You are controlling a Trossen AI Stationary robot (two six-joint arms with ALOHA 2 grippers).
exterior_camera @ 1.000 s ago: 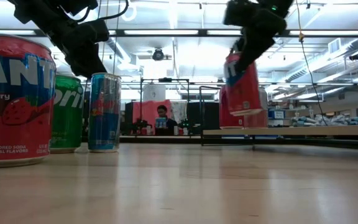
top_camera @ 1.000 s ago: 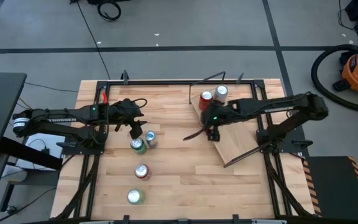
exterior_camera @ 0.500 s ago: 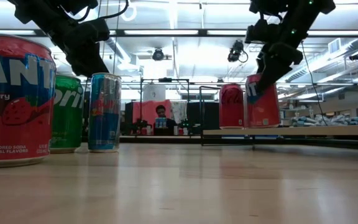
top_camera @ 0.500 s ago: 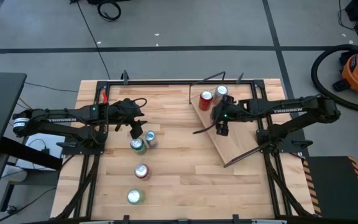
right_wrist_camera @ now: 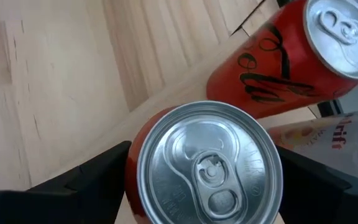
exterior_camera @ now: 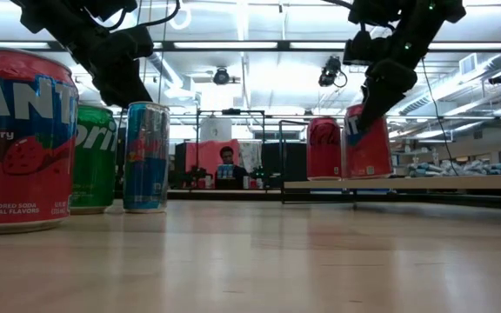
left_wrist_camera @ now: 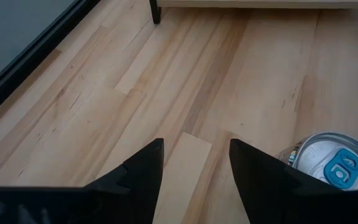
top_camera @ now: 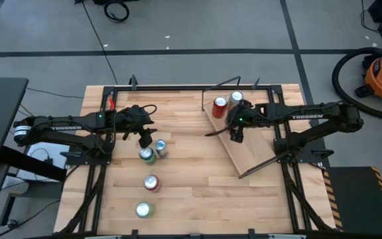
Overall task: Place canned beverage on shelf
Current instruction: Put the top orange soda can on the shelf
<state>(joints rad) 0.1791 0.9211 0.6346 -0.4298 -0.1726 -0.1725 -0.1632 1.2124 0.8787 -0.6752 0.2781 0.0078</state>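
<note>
So the right gripper is over the shelf, that small light board sitting askew on the right side of the table; its fingers sit on either side of a red can that stands upright on the board; whether the pads actually touch the can or there's a sliver of gap, I can't tell from the wrist view. In the low view that can stands on the shelf edge right beside a red cola can; from above there's that cola can and a pale can at the far end of the shelf, close together.

The left gripper hangs above the table near the green can and the blue can, fingers spread apart with nothing between them, just bare planks; the blue can top shows just beside one finger.

Two more cans wait nearer the front: a strawberry soda can and another can closer to the table edge.
</note>
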